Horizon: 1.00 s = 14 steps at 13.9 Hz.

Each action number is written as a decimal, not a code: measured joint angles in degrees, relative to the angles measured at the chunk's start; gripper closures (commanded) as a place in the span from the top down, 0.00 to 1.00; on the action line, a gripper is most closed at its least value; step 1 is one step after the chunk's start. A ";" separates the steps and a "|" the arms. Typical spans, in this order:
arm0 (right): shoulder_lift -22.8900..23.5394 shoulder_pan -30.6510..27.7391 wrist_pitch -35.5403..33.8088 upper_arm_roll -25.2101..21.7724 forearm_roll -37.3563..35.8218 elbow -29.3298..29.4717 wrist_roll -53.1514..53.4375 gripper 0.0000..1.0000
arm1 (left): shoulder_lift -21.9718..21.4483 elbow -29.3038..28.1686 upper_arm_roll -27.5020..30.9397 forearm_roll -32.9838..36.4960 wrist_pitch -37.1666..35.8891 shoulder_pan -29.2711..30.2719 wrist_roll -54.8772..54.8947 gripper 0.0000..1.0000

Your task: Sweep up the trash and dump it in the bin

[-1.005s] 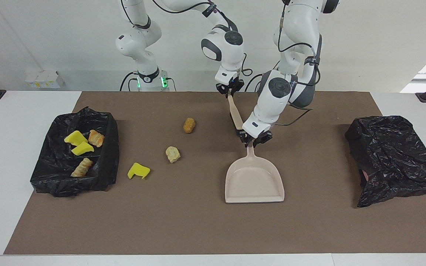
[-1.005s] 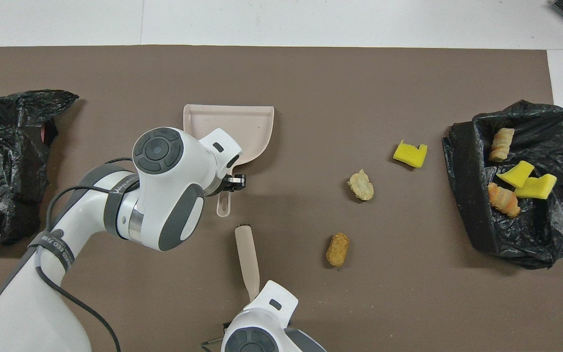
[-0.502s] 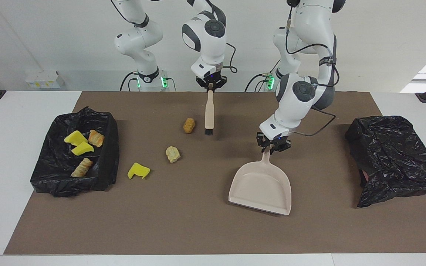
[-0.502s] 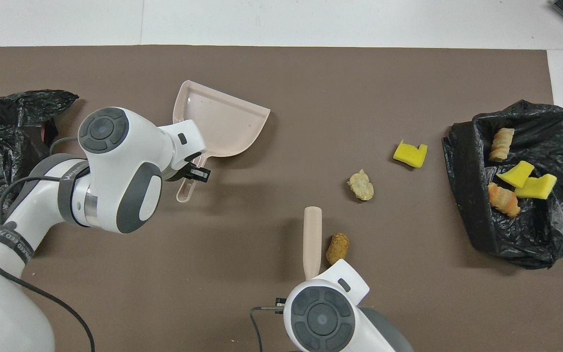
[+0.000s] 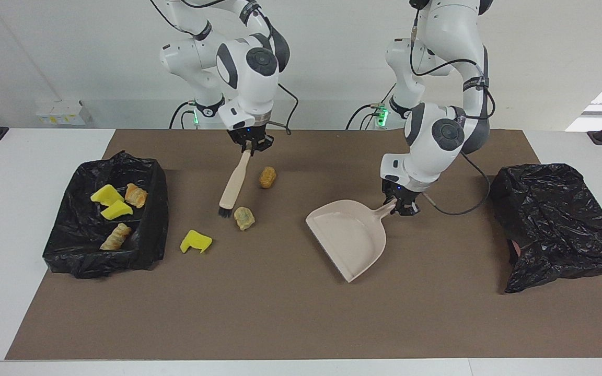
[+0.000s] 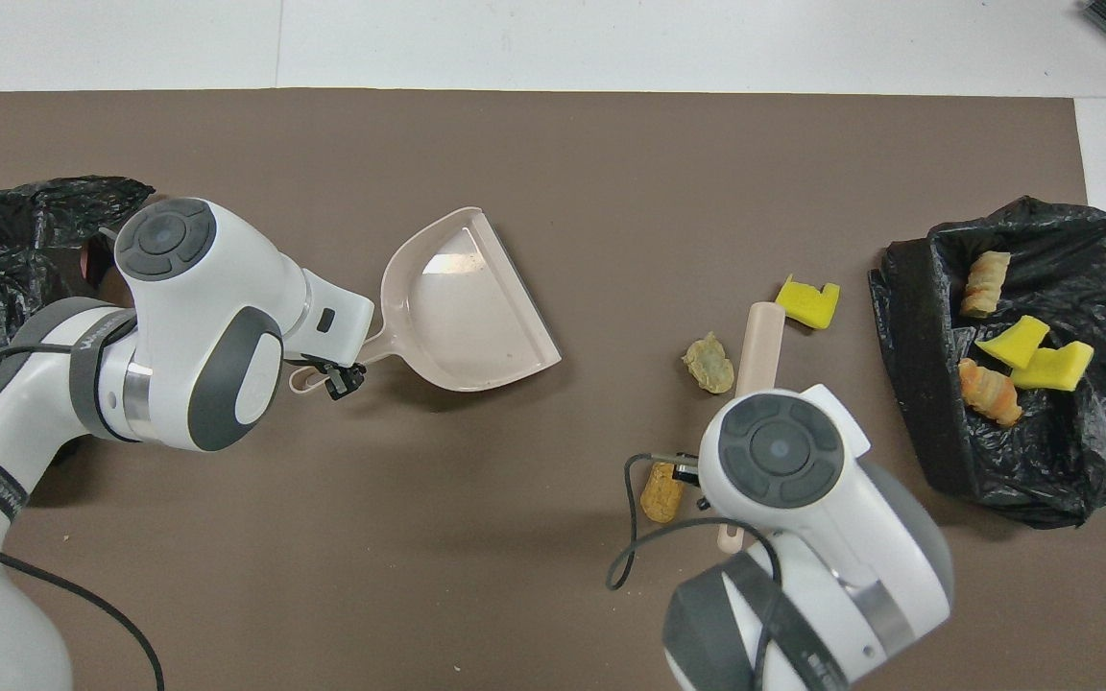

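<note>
Now | brush (image 5: 234,180) clamped by right gripper (image 5: 249,145), dustpan (image 5: 350,236) by left gripper (image 5: 399,204) | bristles best lowered beside the tan lump (image 5: 244,218), swept panward.

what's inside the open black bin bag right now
Four scraps lie in the black bin bag: two yellow sponge chunks and two bread-like lumps. The bag's folds may cover more.

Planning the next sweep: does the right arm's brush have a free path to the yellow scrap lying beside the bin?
Probably yes. The right gripper holds the brush, its bristles raised near the tan lump; only bare mat lies between them and the yellow scrap.
</note>
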 measured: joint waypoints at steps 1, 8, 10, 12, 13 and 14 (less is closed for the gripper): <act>1.94 -2.24 -0.01 -0.01 -0.44 2.16 -2.14 0.00 | -0.16 -0.01 -0.22 2.24 -0.81 -0.03 1.59 0.00; 10.92 -15.56 0.37 -0.16 -7.72 10.13 -18.96 0.00 | -2.43 -0.27 -1.57 13.79 -6.71 -8.23 -1.69 0.00; 12.53 -16.35 1.38 -0.16 -8.22 10.27 -19.98 0.00 | -2.94 -0.71 -1.64 13.93 -7.29 -8.96 -4.76 0.00; 14.58 -16.44 3.06 -0.10 -8.28 10.23 -20.07 0.00 | -3.08 -1.04 -1.64 13.93 -7.72 -9.27 -7.80 0.00; 15.87 -16.41 3.64 0.03 -8.28 10.23 -20.07 0.00 | -3.08 -1.18 -1.65 13.92 -8.09 -9.33 -8.96 0.00; 16.91 -16.31 4.00 0.13 -8.28 10.21 -20.07 0.00 | -3.08 -1.26 -1.68 13.91 -8.40 -9.36 -9.58 0.00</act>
